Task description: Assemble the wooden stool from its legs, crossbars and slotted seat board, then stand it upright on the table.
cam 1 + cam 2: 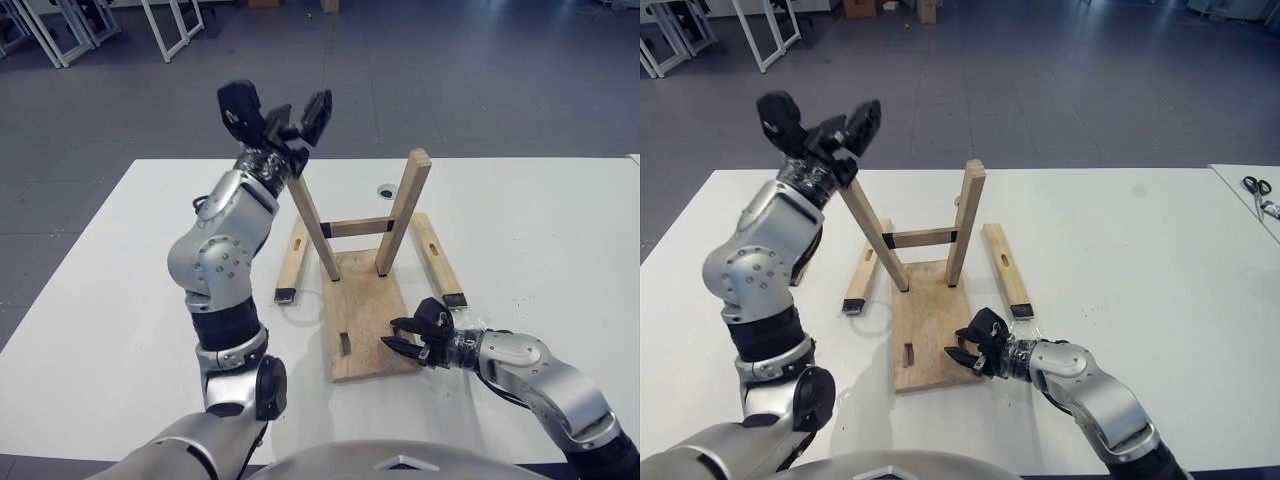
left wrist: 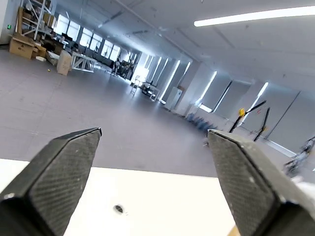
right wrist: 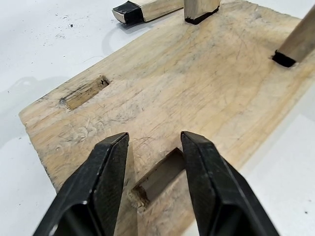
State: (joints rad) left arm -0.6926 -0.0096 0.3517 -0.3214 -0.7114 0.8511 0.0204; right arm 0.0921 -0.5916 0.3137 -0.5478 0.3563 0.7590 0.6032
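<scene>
The slotted seat board [image 1: 358,315] lies flat on the white table. Two legs stand in it: a slanted left leg [image 1: 315,228] and a right leg [image 1: 403,210], joined by a dark-ended crossbar [image 1: 358,227]. Two loose legs lie flat beside the board, one on the left [image 1: 292,260] and one on the right [image 1: 438,258]. My left gripper [image 1: 280,112] is raised above the top of the slanted leg, open and holding nothing. My right gripper [image 3: 153,140] hovers open over the board's near right corner, its fingers on either side of an empty slot [image 3: 160,174]. Another empty slot [image 3: 87,92] lies at the near left.
A round cable hole [image 1: 386,189] sits in the table behind the stool. Scissors [image 1: 1255,185] lie at the far right. Loose wooden parts lie on the table top [image 1: 540,240] on both sides of the board. Metal frames [image 1: 170,25] stand on the floor beyond.
</scene>
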